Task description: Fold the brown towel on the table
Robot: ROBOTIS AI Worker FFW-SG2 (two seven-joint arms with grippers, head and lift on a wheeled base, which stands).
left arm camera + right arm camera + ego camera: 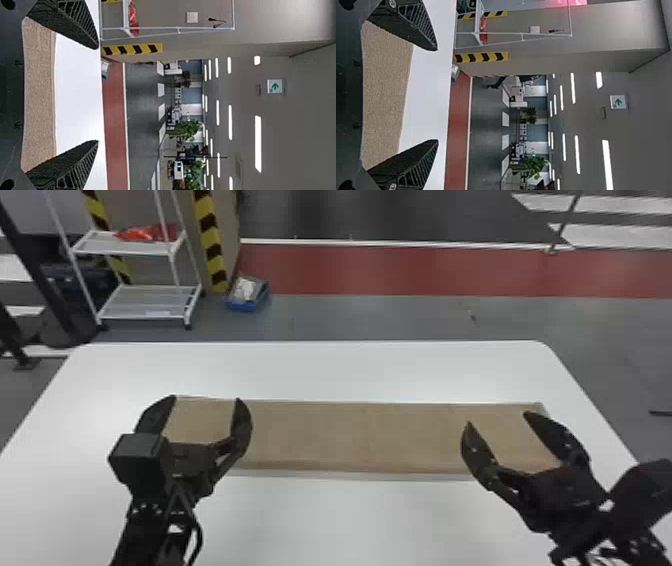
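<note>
The brown towel (350,435) lies flat on the white table as a long strip running left to right. Over its left end my left gripper (206,402) is open, fingers wide apart with nothing between them. My right gripper (496,421) stands open above the right end, also holding nothing. In the left wrist view the left gripper (97,94) has the towel (39,95) stretching behind its parted fingers. In the right wrist view the right gripper (437,95) is likewise spread, with the towel (385,91) beyond it.
The white table (320,370) extends around the towel, its far edge beyond the strip. On the floor behind stand a white shelf rack (145,304) at the left and a blue box (247,293).
</note>
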